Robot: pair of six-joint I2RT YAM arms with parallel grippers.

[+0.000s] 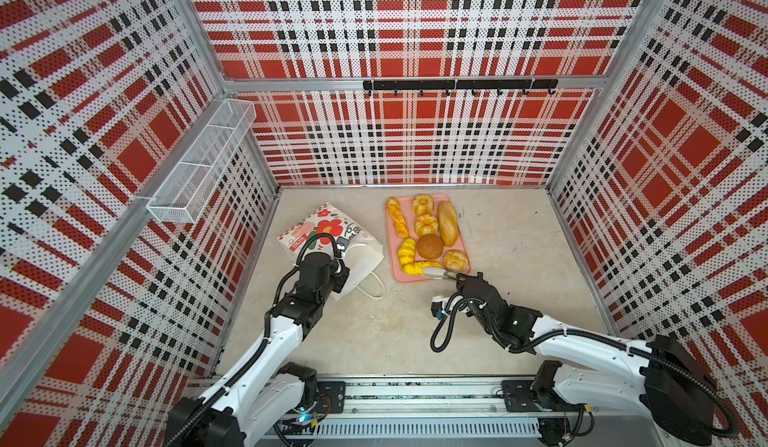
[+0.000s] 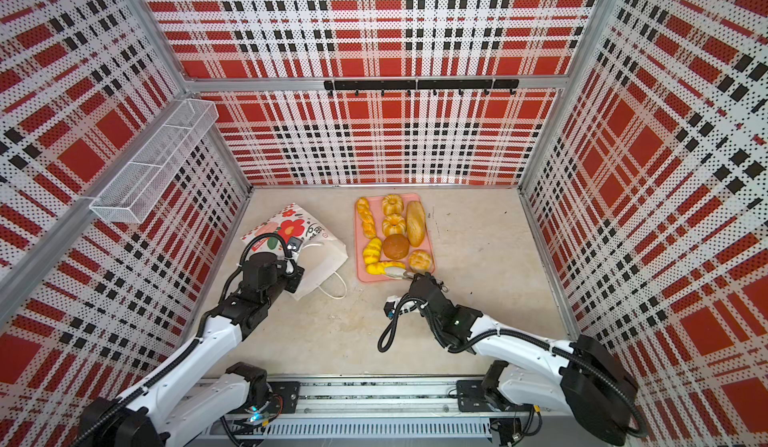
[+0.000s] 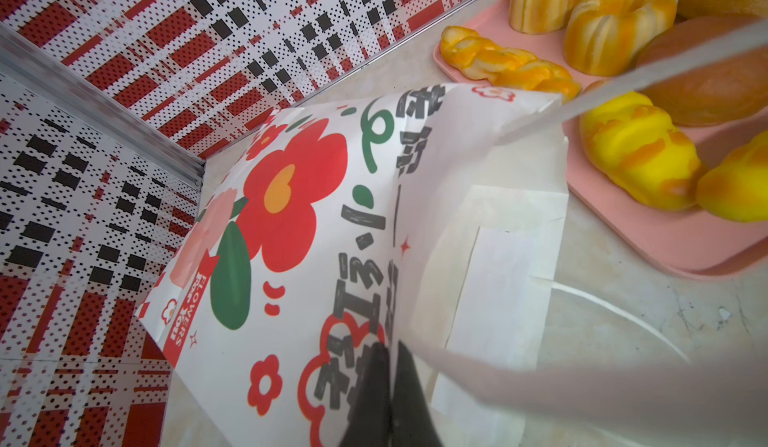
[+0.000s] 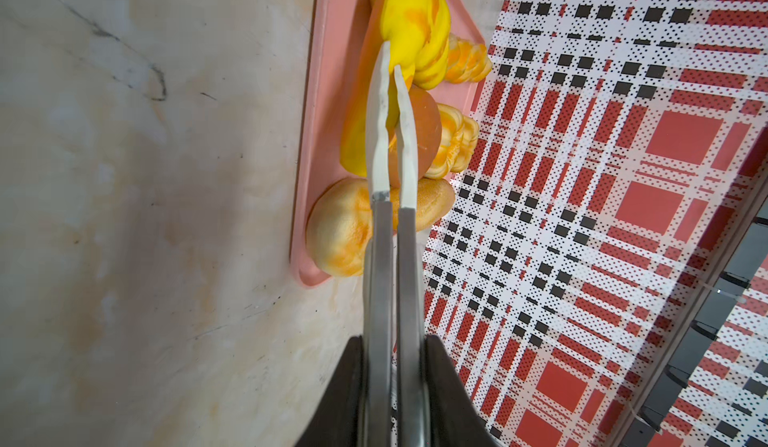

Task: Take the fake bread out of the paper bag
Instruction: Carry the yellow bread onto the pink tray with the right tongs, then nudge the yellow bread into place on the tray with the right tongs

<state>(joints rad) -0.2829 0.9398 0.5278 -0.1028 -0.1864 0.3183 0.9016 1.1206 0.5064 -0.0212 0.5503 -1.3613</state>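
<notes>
Top views: 8 breads point(image 1: 429, 246) on pink tray point(image 1: 397, 277); L fingers point(image 3: 371, 386) pinch bag point(image 1: 328, 225), R fingers point(image 4: 341, 397) clamp tongs point(image 4: 380, 154)

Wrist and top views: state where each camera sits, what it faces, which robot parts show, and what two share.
Top views: high overhead, looking down on the table; left arm, right arm show.
Left wrist: behind the left gripper, shut on the paper bag; jaws show.
Right wrist: behind the right gripper, along its tongs toward the pink tray; jaws show.
Shared: wrist views both see the fake bread.
</notes>
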